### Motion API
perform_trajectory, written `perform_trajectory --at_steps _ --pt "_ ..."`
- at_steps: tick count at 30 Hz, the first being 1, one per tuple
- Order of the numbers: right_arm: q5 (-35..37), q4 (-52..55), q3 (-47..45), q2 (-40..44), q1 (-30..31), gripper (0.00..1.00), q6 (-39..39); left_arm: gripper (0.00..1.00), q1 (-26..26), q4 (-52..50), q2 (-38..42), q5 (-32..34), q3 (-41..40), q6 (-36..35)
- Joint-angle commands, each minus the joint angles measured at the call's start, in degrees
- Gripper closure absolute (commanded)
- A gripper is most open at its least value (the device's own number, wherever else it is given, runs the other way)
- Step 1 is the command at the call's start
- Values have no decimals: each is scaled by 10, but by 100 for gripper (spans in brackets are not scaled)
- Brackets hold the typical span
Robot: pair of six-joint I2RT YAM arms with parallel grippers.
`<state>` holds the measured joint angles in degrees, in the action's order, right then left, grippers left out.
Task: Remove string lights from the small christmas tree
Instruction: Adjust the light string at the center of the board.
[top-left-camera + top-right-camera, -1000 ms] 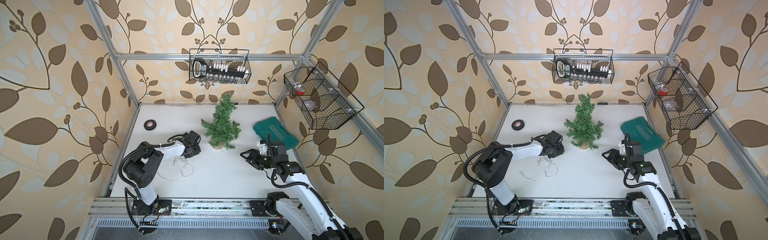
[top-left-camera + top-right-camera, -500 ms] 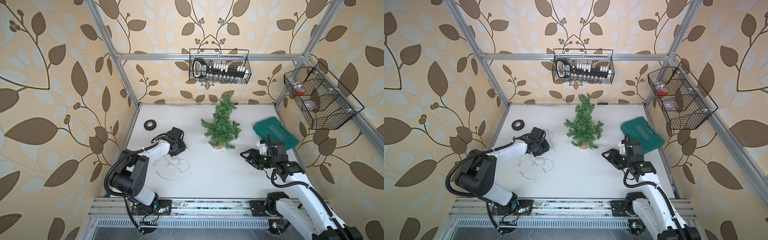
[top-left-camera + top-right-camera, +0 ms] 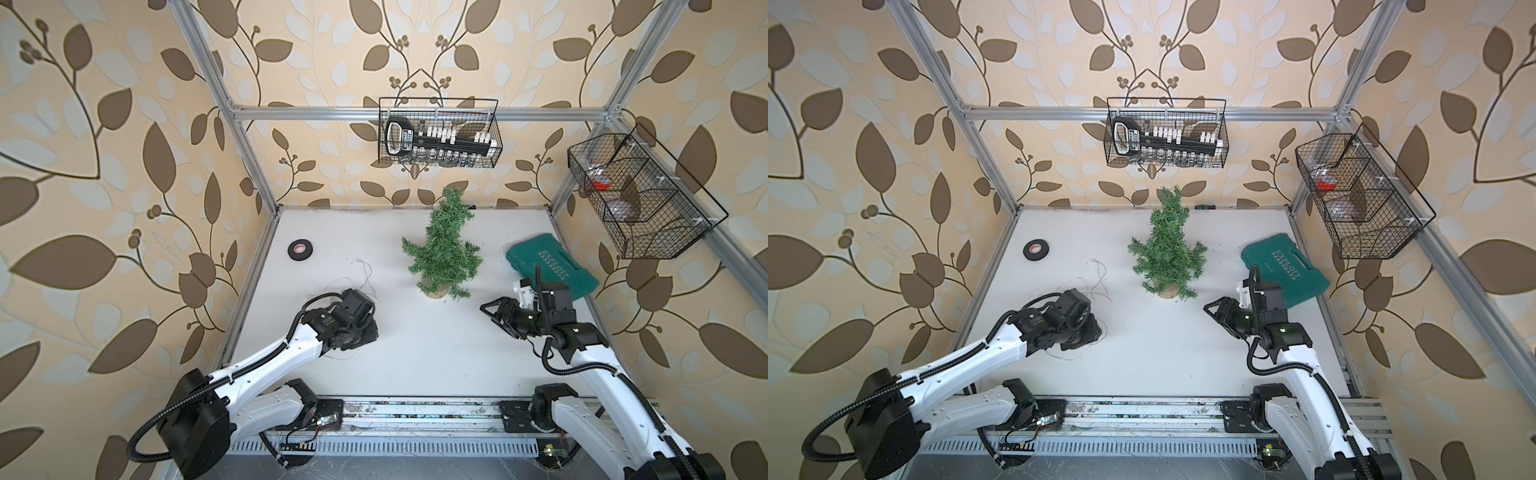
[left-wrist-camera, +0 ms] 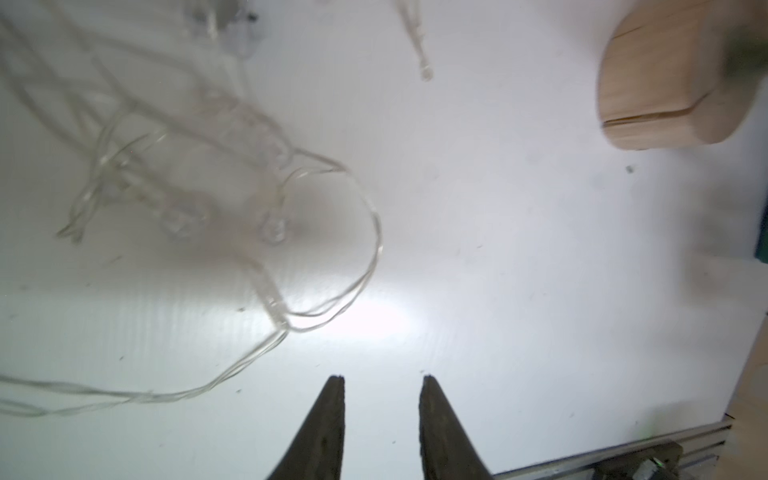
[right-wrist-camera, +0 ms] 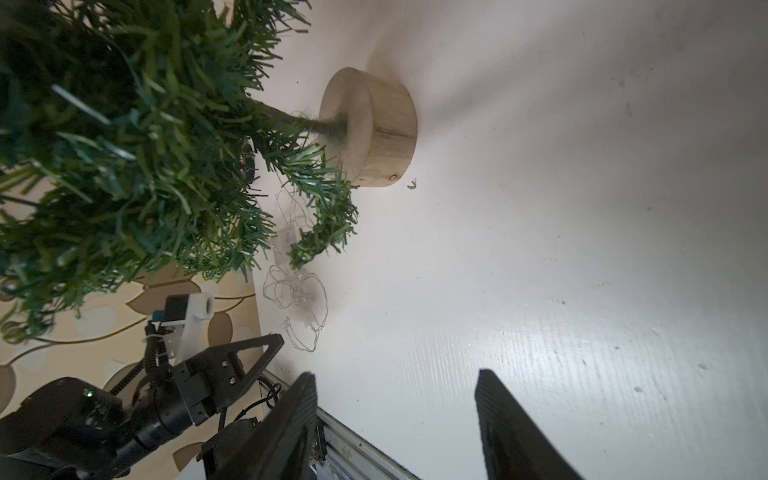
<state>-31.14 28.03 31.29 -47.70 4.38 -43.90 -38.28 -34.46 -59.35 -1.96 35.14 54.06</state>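
The string lights (image 4: 272, 230) lay in a loose heap on the white table (image 3: 415, 353). They were off the tree (image 3: 442, 249) and apart from it, on the left arm's side. No wire showed on the green branches in either top view. In the right wrist view a low branch hid part of the heap (image 5: 295, 291), so I could not tell if any wire touched that branch.

The left gripper (image 4: 380, 380) was low over the table, just beside the heap. Its jaws stood a little apart with nothing between them. One wire ran past near its tips without touching them. The right gripper (image 5: 395, 374) was on the other side of the tree, wide apart and holding nothing.

The job looked almost done. The step in hand seemed to be getting the left arm away cleanly. To do it well, the arm should go up and back, away from the heap, so no loop could catch on a finger. Thin wire snags fast and could drag the whole heap along. The arm should also stay clear of the wooden base (image 4: 665, 83), because a bump could tip the tree. A careful look at the low branches would show if any wire was left.
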Motion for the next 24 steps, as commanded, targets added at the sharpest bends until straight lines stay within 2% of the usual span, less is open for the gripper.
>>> perform_trajectory --at_steps 1,10,14,18,20,24 --pt "-4 -11 -10 -9 3 40 1 67 -4 -39 34 -11 -36 43" --pt "-5 -20 5 -29 3 40 -1 66 -4 12 60 -29 -138 95" --pt "-5 -15 9 -28 3 40 0 66 -3 46 17 -33 -146 92" --pt "-5 -9 10 -26 4 40 1 65 -1 62 -38 4 -131 73" --pt "-4 -7 12 -25 4 40 1 65 14 71 -66 11 -117 52" --pt "-3 -3 16 -27 3 40 3 65 85 102 -133 -15 -78 -5"
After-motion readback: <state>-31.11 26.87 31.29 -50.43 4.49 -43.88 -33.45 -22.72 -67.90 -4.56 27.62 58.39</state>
